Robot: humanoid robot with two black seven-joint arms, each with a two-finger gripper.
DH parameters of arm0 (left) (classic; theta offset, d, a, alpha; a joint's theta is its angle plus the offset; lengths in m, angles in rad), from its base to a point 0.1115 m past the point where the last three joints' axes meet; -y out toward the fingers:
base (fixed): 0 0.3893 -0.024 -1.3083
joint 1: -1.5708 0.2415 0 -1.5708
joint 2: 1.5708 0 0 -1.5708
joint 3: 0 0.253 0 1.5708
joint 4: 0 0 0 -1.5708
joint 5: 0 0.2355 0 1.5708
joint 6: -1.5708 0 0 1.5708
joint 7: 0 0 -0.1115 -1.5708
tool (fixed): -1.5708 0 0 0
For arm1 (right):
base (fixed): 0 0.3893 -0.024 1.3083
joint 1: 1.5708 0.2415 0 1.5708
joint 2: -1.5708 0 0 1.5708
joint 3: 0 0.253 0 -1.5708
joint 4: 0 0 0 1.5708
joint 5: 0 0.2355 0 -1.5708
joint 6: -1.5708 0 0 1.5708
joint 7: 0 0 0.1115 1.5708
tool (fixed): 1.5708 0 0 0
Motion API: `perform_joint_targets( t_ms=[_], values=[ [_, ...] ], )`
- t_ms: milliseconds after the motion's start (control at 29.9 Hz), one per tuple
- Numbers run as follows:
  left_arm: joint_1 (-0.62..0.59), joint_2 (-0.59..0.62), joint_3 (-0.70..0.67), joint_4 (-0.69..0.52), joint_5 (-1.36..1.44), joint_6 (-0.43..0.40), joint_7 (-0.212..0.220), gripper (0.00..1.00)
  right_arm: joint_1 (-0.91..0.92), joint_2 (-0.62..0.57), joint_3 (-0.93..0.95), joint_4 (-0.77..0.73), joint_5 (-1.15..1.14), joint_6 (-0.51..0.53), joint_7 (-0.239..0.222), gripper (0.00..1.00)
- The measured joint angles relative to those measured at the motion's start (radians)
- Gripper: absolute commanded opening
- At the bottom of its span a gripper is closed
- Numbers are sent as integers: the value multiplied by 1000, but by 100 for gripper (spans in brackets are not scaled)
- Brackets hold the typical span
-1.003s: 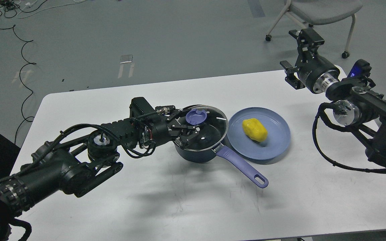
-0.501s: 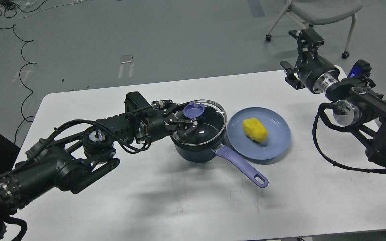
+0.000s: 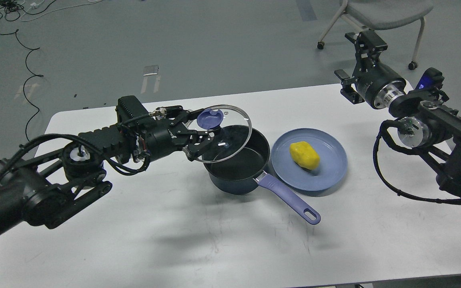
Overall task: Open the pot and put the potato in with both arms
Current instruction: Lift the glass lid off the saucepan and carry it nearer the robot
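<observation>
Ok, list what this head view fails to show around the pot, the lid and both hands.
- Left hand: its fingers sit on top of the glass lid, but the exact grip on the purple knob is unclear.
- Pot: the lid covers the far left part of its inside.
- Right hand: seen dark, but clearly wide open.
- Potato: its underside on the plate is hidden.

Hidden and cut off

The chair (image 3: 382,12) was cropped by the top edge; the lid (image 3: 230,140) hid the pot's (image 3: 238,176) far-left rim; the table's (image 3: 214,240) near edge was cut off.
</observation>
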Motion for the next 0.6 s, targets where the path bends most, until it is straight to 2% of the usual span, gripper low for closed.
perform_joint_targets(
  t_ms=[301, 602],
  values=[
    [50, 205, 17, 2, -21, 80, -58, 24, 4, 5, -1, -20, 0, 0, 0, 100],
    [211, 254, 18, 20, -26, 168, -78, 24, 6, 8, -1, -22, 0, 0, 0, 100]
  ],
)
